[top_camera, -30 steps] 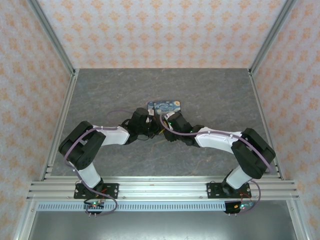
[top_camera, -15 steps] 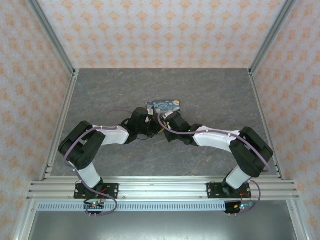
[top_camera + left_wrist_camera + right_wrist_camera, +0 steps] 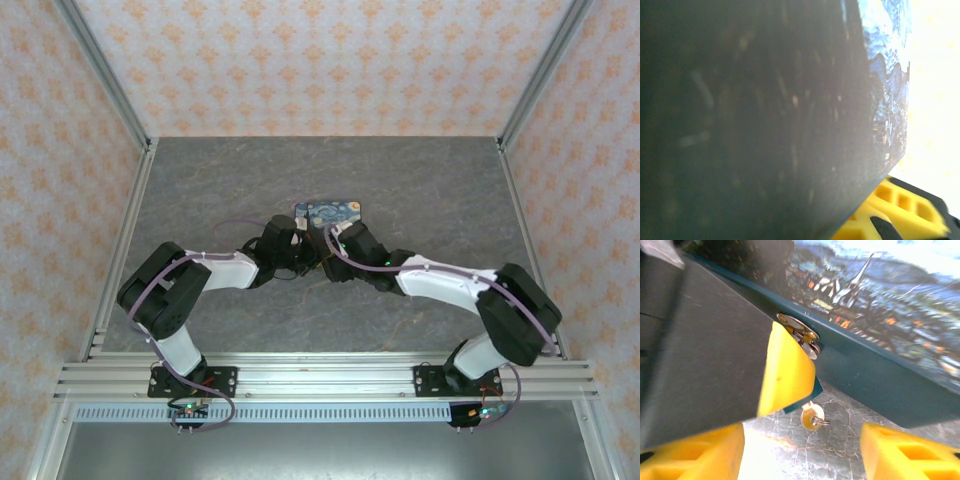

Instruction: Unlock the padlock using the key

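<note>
The right gripper (image 3: pixel 800 455) stands wide open with nothing in its grasp, and the painted box lies just beyond its fingertips, teal edge towards them. Ahead of the gap between those fingers, the key (image 3: pixel 807 344) sits with its blade in the keyhole of the padlock. The teal padlock is mostly covered by a yellow finger (image 3: pixel 786 371) of the left gripper (image 3: pixel 306 254), and a small ring (image 3: pixel 811 418) shows just below. The left fingers are closed on the padlock; the left wrist view is blurred, with the box close beside them.

Black-and-white arms (image 3: pixel 225 268), purple cables (image 3: pixel 190 258), yellow fingertips (image 3: pixel 910 452)
</note>
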Controlling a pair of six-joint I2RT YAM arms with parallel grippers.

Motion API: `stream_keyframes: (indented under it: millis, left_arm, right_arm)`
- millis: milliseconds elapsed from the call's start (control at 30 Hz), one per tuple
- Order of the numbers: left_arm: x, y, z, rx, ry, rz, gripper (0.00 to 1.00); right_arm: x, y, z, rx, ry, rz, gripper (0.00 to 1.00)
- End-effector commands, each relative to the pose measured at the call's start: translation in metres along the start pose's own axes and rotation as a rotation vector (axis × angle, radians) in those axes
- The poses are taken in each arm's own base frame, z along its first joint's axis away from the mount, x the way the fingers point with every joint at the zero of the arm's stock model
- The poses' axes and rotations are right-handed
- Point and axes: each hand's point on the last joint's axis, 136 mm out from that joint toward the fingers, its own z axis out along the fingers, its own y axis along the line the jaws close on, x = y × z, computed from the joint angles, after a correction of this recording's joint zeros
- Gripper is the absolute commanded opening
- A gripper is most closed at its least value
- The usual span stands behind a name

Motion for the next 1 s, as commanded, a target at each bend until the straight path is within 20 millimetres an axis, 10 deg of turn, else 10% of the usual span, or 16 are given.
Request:
stream_keyframes:
  millis: [0,500,967]
  left_arm:
    - [0.004,0.003,0.000,-0.006,0.016,0.029,0.00]
    - [0.020,0.036,-0.009,-0.134,0.047,0.114,0.02]
    - [0.023,0.014,-0.040,-0.107,0.003,0.156,0.70]
  right_arm:
    - [0.003,-0.004,-0.021,-0.014,-0.028,0.046,0.65]
    - [0.006,-0.023,-0.054,-0.075,-0.139,0.516,0.70]
    - [-0.001,-0.015,-0.040,-0.197,-0.146,0.799,0.74]
